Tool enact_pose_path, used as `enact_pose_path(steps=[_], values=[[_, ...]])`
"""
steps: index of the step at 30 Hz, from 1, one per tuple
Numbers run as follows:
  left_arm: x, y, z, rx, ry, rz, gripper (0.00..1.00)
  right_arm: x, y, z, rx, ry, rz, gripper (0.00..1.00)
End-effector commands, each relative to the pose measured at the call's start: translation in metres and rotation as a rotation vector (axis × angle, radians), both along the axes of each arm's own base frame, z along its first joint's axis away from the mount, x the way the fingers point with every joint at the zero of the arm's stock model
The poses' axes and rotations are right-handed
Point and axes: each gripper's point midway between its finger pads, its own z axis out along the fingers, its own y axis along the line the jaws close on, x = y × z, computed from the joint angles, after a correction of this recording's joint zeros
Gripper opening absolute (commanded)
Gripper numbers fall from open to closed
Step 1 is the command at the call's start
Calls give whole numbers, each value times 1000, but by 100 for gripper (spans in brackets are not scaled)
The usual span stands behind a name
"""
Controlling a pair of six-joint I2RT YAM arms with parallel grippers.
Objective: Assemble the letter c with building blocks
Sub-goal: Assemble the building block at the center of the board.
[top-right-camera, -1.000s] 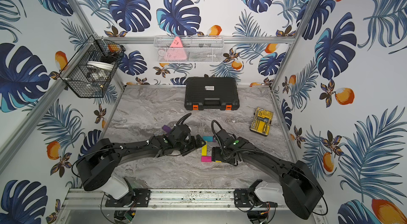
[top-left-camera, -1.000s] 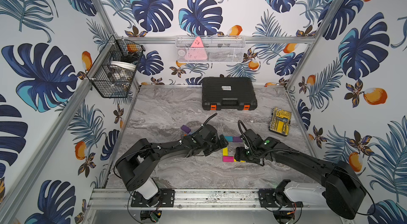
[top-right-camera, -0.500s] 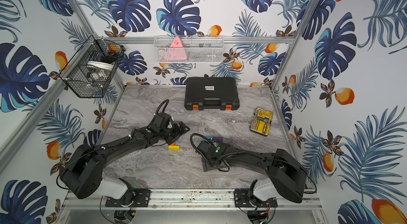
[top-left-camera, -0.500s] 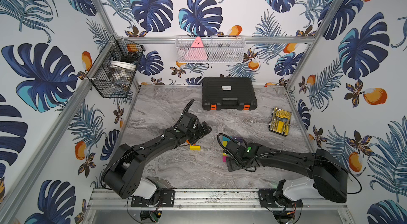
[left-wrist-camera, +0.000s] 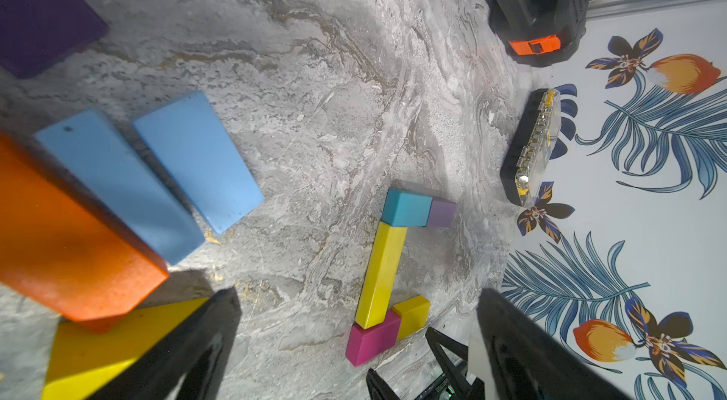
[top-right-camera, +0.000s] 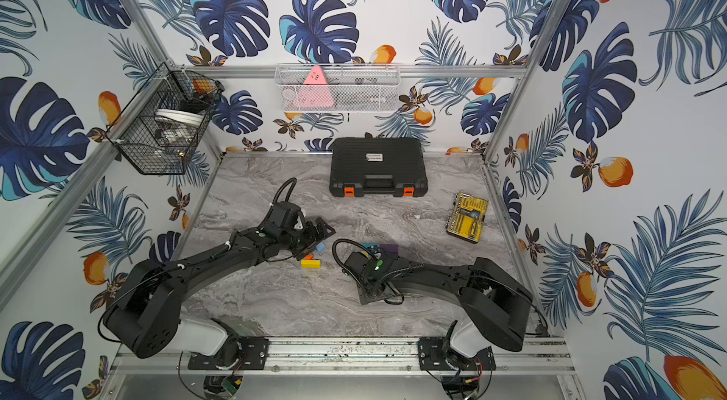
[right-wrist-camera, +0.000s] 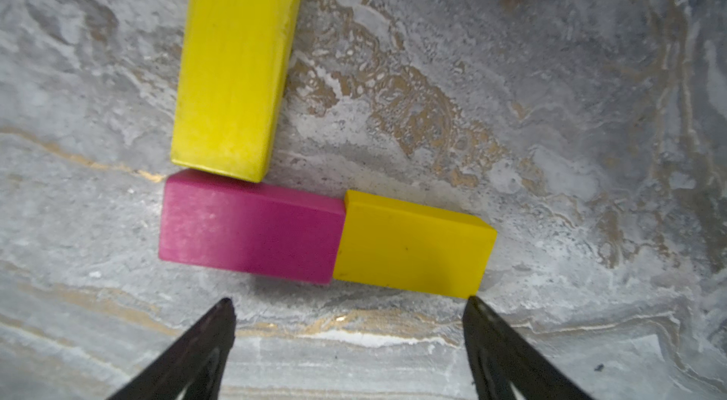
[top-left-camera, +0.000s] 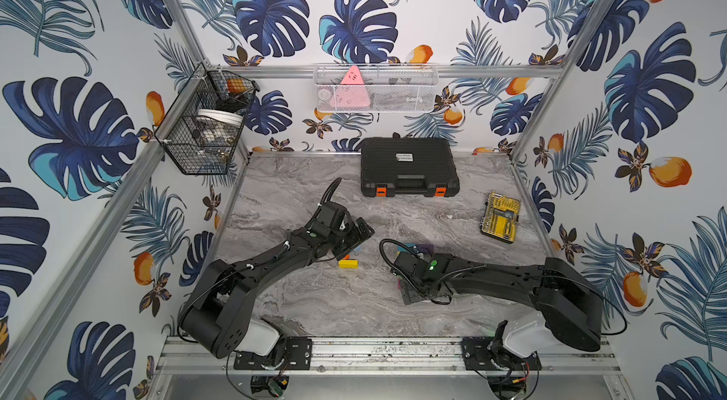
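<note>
Though open like the left end effector (left-wrist-camera: 357,292), the right end effector (right-wrist-camera: 349,301), at six o'clock of the short yellow block (right-wrist-camera: 413,244), could nudge it.

Black case (top-left-camera: 409,170) at back; yellow bit case (top-left-camera: 500,217) near right wall

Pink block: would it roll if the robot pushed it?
Probably not: the flat magenta rectangular block lies on a broad face with square edges, so it should slide. Touching the short yellow block, it would likely shove that too.
</note>
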Motion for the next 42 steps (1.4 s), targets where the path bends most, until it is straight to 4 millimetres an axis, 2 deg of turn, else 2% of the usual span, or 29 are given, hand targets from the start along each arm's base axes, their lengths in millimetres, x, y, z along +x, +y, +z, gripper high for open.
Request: enact_pose_path(steps=[1,42], values=[[-1,-1,1,-3,-12,-13,99,2,0,0,-9,-13,-7,92],[-2,0,-3,-16,-12,1,99,13,0,-1,-19,-21,-22,92]])
